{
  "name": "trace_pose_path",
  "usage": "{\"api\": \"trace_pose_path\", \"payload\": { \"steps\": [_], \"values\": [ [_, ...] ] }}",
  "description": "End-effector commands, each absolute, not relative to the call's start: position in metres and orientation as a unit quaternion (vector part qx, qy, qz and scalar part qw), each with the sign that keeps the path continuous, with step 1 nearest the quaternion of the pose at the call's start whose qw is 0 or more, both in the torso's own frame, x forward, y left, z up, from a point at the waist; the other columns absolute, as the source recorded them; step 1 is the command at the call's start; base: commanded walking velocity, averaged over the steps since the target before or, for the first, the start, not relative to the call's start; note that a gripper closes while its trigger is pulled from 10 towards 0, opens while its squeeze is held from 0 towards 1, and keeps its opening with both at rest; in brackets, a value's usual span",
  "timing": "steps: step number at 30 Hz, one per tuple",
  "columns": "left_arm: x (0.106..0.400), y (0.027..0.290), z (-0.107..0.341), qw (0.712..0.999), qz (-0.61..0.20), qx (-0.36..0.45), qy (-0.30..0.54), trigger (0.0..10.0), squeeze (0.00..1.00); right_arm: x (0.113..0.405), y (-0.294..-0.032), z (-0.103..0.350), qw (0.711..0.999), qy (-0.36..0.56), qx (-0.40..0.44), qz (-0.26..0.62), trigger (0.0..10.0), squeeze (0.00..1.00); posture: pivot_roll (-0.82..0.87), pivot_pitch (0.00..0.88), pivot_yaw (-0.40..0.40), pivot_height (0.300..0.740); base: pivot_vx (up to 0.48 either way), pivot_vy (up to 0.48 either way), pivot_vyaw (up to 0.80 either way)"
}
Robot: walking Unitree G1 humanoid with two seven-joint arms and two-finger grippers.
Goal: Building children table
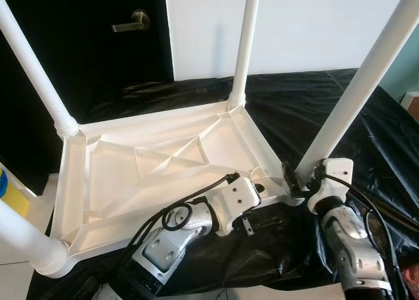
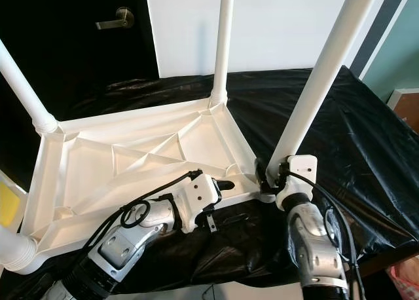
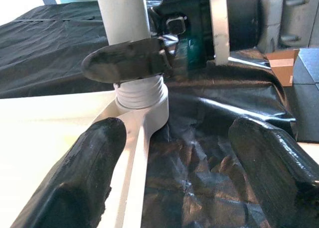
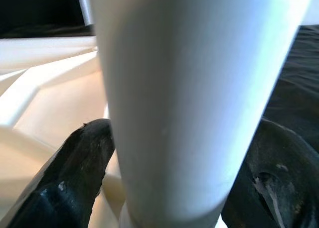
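Children's table top (image 1: 163, 166), white plastic, lies upside down on a surface draped in black sheeting (image 1: 366, 130), ribbed underside facing up. Four white legs stand up from its corners: far-left leg (image 1: 36, 71), far-right leg (image 1: 245, 44), near-left leg (image 1: 23, 238), near-right leg (image 1: 357, 77). The near-right leg leans a little off vertical, its top tipping to the robot's right; its threaded collar sits at the near-right corner socket of the top.

Behind the table: a dark door with a lever handle (image 1: 131, 21), pale wall to the right of it.

Right gripper (image 2: 272, 175) is at the base of the near-right leg, one black finger on either side of the tube, closed around it just above the collar. Right wrist view confirms: fingers (image 4: 75, 173) flank the leg, touching it.

Left gripper (image 3: 174, 173) sits just beside the same corner, along the near edge of the top, fingers spread apart with nothing between them; one finger lies over the table rim, the other over the sheeting.

Key relation: the leg's long axis runs upward from the corner, directly in the right gripper's clasp, so the right arm is the working one. Judgement: leg is being seated or screwed home; left gripper is placed to steady the top.
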State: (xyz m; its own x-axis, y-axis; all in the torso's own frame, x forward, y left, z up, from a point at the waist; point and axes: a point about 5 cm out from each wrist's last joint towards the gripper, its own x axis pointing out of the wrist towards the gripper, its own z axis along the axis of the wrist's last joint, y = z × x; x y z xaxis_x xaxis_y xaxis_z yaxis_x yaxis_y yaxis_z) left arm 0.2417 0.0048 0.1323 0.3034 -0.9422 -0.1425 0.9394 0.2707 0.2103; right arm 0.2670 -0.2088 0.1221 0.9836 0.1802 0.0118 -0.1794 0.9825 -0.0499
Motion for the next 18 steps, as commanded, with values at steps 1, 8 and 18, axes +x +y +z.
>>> {"api": "trace_pose_path", "payload": {
  "steps": [1, 8, 18],
  "values": [
    [0.241, 0.004, 0.132, 0.786, -0.604, 0.128, -0.002, 10.0, 0.00, 0.267, -0.209, 0.121, 0.990, -0.005, -0.026, 0.141, 10.0, 0.00, -0.06, 0.000, -0.008, 0.740, 0.000, 0.000, 0.00],
    [0.242, 0.003, 0.133, 0.787, -0.603, 0.128, -0.003, 10.0, 0.00, 0.271, -0.219, 0.122, 0.973, 0.014, -0.056, 0.223, 10.0, 0.00, -0.06, 0.000, -0.010, 0.740, 0.000, 0.000, 0.00],
    [0.243, 0.003, 0.134, 0.789, -0.601, 0.128, -0.004, 10.0, 0.00, 0.284, -0.229, 0.123, 0.957, 0.034, -0.109, 0.266, 10.0, 0.00, -0.06, 0.000, -0.014, 0.740, 0.000, 0.000, 0.00]
  ]
}}
